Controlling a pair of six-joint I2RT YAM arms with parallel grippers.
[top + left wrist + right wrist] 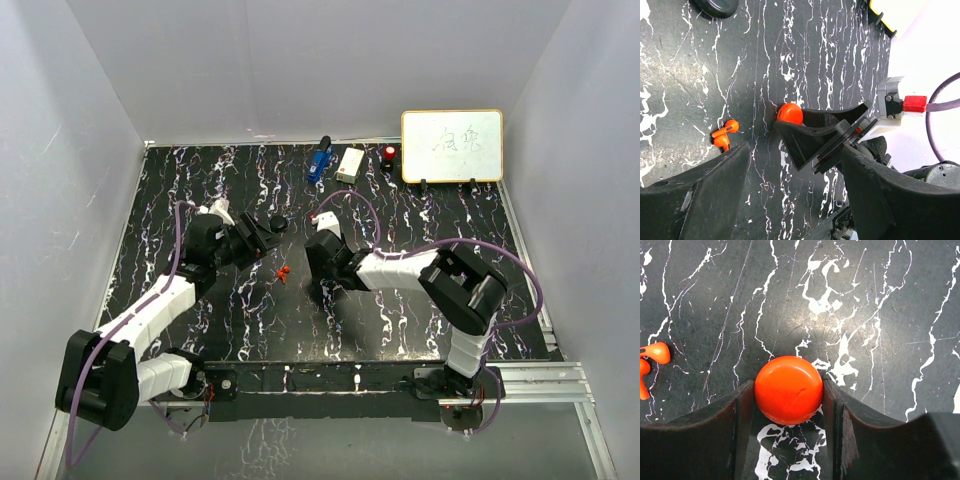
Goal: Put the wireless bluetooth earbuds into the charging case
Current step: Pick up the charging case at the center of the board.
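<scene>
Looked down on a black marbled desk [200,180] carrying everything, a whiteboard [452,146] propped at its far right corner. Saw the left arm [150,305] and the right arm [400,268] both bent inward, their claws near each other at mid-desk.

Found the right claw [788,385] closed on an orange puck [788,395], pinched from both sides out near the fingertips and seemingly resting on the desk. Judged the puck to be the charging case or half of it, though could not confirm that from these views. Found the left claw [795,155] spread wide and holding nothing, hovering well above the desk. Noted a black disc [715,6] lying just beyond it.

Spotted the two earbuds [723,134], tiny and orange, loose on the desk, touching or nearly so, just beside the puck and between the two claws. Neither seated in anything.

Judged the hazards as follows. Could lose the puck: round, smooth, held only at the fingertips, so apt to squirt out under a firmer squeeze. Could scatter the earbuds: light enough to skid at a brush from either claw. Could grab both at once, given how close together they lay. Could also knock claw against claw in so tight a space.
</scene>
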